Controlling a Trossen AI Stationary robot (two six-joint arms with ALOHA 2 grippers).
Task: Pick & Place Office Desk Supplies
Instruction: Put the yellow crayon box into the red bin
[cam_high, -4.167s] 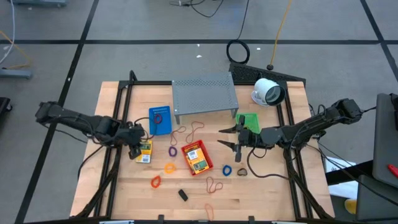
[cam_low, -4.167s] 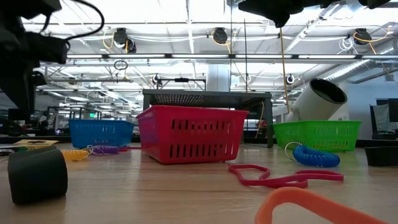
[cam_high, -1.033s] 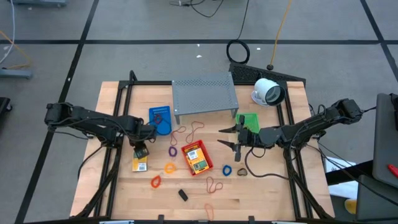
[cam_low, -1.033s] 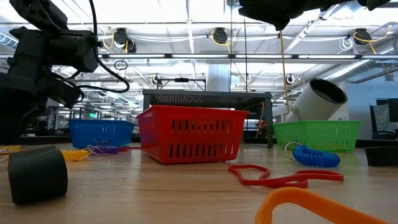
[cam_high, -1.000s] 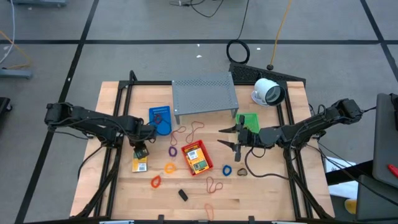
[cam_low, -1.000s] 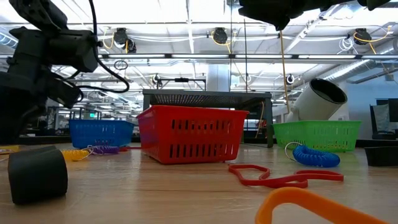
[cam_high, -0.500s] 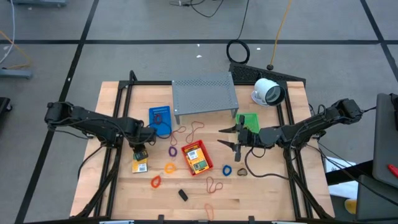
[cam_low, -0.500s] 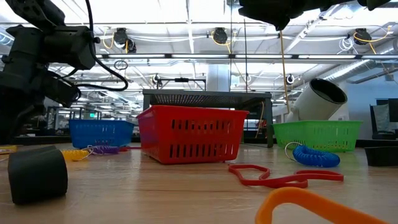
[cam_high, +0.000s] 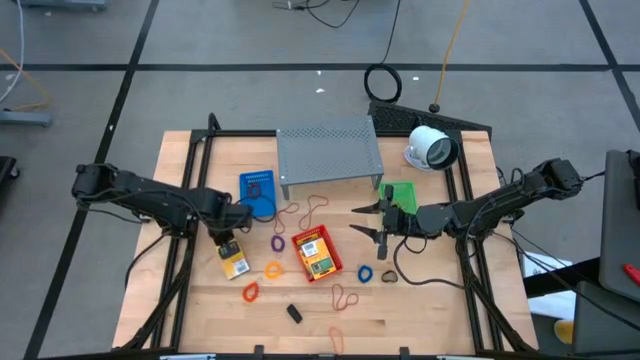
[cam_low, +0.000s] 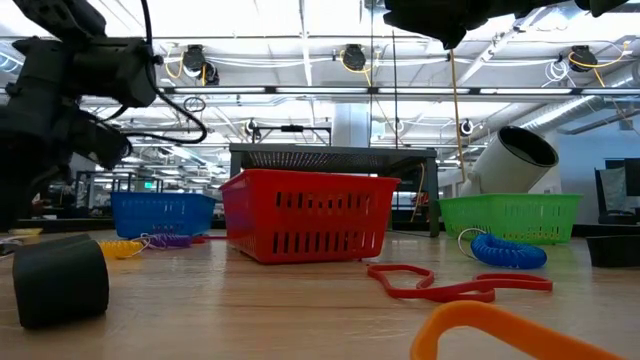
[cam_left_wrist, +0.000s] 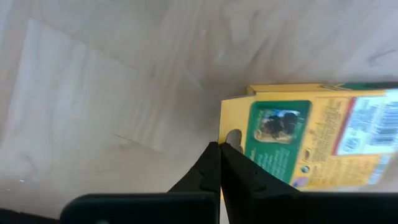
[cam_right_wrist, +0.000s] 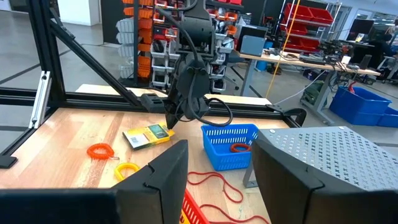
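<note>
At the left pincer (cam_left_wrist: 221, 147), whose fingers are closed on its edge, the yellow packet (cam_high: 234, 261) lies flat, long axis diagonal on the wooden tabletop (cam_high: 420, 310).

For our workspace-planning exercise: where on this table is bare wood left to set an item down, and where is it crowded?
Bare wood: the front left corner of the table, ahead of the yellow packet, and the front right corner, beyond the brown loop. Crowded: the middle, where the loops ring the red basket, and between the blue basket and the green basket.
</note>
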